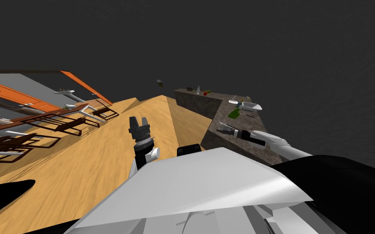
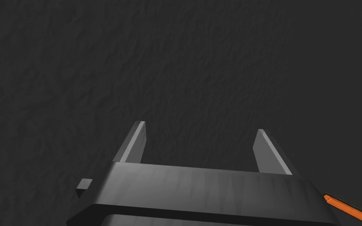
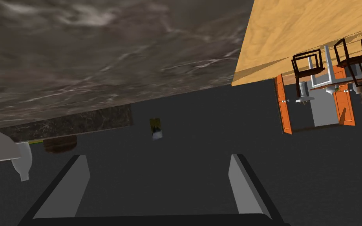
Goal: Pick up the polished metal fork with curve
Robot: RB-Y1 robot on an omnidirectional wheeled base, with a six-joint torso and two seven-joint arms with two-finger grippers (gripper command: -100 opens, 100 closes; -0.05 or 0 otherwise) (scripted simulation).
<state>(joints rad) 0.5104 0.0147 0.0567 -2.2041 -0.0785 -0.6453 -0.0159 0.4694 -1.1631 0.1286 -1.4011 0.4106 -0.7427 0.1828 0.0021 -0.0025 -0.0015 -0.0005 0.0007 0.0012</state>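
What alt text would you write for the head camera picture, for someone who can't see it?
The right gripper reaches over a dark stone-patterned counter that carries a white dish, something green and a small bottle. The left gripper is raised over a wooden floor, with dark chairs at the left.

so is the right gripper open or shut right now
Open. In the right wrist view the right gripper has its two fingers standing wide apart, with nothing held between them.

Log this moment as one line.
left hand: open, over wood floor | right hand: open, extended over marbled counter | grasp: none yet
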